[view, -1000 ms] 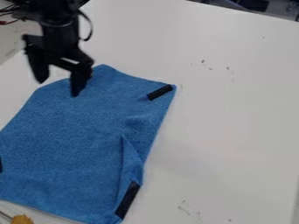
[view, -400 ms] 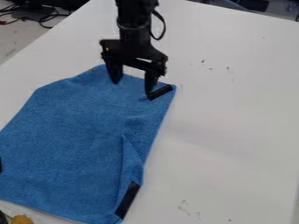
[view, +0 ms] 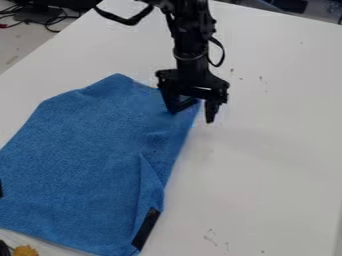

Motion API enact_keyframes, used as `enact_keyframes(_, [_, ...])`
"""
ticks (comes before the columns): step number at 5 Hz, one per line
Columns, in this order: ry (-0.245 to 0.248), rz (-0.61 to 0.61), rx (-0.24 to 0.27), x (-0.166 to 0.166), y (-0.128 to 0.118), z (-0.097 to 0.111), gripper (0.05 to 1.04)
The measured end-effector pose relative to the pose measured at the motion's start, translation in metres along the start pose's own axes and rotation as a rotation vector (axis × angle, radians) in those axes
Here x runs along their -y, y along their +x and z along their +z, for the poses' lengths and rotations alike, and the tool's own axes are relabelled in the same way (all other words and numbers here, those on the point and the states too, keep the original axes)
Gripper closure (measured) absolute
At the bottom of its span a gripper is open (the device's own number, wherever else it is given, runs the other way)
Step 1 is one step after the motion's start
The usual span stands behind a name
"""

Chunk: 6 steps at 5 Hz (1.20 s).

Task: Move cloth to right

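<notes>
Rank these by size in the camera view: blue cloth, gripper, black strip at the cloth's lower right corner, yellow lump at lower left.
Blue cloth
Gripper
Black strip
Yellow lump, cut off by the edge

Cloth [view: 87,150] is blue (black strips [view: 145,229] aside), table [view: 267,150] white, gripper [view: 192,116] black, lump [view: 25,251] perhaps orange.

Arm [view: 190,42] down from top edge; gripper [view: 192,116] pointing down, fingers [view: 211,111] apart.
</notes>
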<state>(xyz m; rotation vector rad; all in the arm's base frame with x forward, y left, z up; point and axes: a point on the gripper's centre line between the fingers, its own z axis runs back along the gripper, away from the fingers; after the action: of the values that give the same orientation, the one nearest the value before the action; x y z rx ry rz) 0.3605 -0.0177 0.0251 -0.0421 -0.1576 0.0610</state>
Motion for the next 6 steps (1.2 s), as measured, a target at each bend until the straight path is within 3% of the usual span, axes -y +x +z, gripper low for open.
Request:
enact_keyframes(1, [-0.012, -0.045, -0.004, 0.004, 0.015, -0.012, 0.083])
enact_keyframes(2, [0.004, -0.075, -0.003, 0.002, 0.021, -0.008, 0.083])
enact_keyframes(3, [0.037, -0.084, -0.018, -0.003, 0.026, 0.001, 0.083])
enact_keyframes(4, [0.120, -0.077, -0.046, -0.013, 0.036, 0.021, 0.084])
enact_keyframes(5, [0.099, -0.093, -0.037, -0.012, 0.038, 0.023, 0.083])
enact_keyframes(6, [0.039, -0.047, -0.042, -0.022, 0.029, 0.003, 0.083])
